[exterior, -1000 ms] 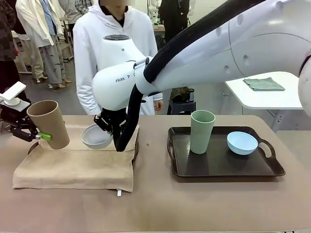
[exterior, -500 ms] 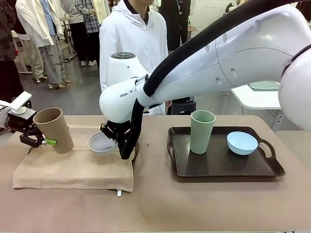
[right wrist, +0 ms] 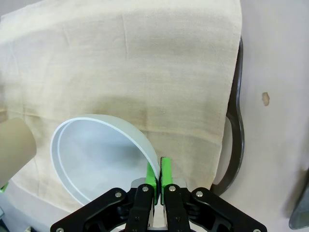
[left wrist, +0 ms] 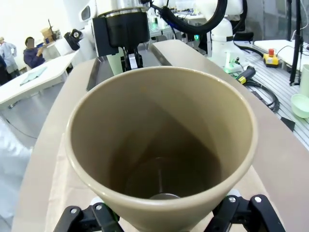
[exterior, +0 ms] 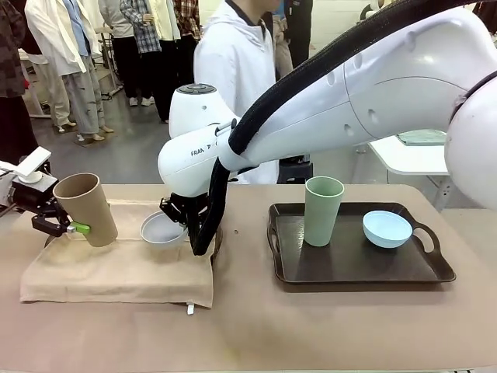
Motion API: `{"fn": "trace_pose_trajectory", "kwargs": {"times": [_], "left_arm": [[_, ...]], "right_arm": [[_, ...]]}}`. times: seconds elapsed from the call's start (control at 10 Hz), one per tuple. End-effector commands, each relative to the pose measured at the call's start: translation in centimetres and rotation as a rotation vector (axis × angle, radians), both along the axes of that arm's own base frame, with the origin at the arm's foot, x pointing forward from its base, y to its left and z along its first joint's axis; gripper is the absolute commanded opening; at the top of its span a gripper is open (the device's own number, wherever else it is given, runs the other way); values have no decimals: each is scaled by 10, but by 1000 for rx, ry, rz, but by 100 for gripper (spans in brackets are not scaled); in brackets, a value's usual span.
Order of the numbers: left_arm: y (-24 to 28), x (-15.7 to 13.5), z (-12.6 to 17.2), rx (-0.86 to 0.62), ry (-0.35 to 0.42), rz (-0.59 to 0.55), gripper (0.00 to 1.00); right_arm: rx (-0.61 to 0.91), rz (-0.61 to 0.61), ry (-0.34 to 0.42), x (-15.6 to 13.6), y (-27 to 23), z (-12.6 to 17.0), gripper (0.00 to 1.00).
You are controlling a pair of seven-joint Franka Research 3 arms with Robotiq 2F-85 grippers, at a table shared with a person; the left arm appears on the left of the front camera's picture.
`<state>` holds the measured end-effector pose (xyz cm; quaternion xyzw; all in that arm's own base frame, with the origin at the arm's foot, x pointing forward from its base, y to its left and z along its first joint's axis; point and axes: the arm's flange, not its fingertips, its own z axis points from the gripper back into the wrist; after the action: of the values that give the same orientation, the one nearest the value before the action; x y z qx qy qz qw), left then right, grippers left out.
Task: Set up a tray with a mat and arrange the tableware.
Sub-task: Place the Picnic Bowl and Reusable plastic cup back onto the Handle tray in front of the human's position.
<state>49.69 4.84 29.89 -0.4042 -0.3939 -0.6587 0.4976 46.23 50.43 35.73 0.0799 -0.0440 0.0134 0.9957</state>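
On the left of the front view we see the left gripper clenched on the lower side of a tan cup. The cup leans with its mouth up and toward the frame's left, over the left end of a beige mat. We cannot tell whether its base touches the cloth. In the left wrist view we look straight down into its open mouth.

Just right of the cup, near the middle of the front view, the right gripper pinches the rim of a white bowl between its green pads. The bowl sits tilted over the mat.

The mat lies over a dark tray, whose handle curves out past the cloth's right edge.

On the right half of the counter a second tray carries a green cup, upright at its left end. A blue bowl sits toward its right end, apart from the cup.

A person in a white top stands at the far side, upper middle.
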Motion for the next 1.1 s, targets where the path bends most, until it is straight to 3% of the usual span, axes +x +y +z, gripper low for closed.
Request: {"fn": "trace_pose_trajectory", "kwargs": {"times": [0.0, 0.3, 0.4, 0.5, 0.6, 0.8, 0.9, 1.0], "left_arm": [[-5, 7, -11, 30, -6, 28, 84], [-7, 20, -26, 36, 4, 34, 84], [-6, 21, -28, 33, 11, 36, 84], [-5, 20, -28, 29, 18, 40, 100], [-4, 20, -26, 33, 26, 45, 100], [2, 20, -24, 97, 51, 78, 100], [6, 20, -22, 147, 55, 102, 100], [10, 18, -16, 198, 63, 120, 100]], "right_arm": [[14, 11, 14, 6, -2, -11, 5], [58, 16, 25, 15, -3, -25, 5], [70, 23, 37, 17, -2, -30, 42], [72, 29, 44, 17, -2, -30, 65], [64, 24, 41, 15, -2, -26, 100], [41, 13, 34, 8, -6, -12, 100], [25, 4, 26, 4, -10, -4, 49], [7, -1, 16, -2, -15, 5, 59]]}}
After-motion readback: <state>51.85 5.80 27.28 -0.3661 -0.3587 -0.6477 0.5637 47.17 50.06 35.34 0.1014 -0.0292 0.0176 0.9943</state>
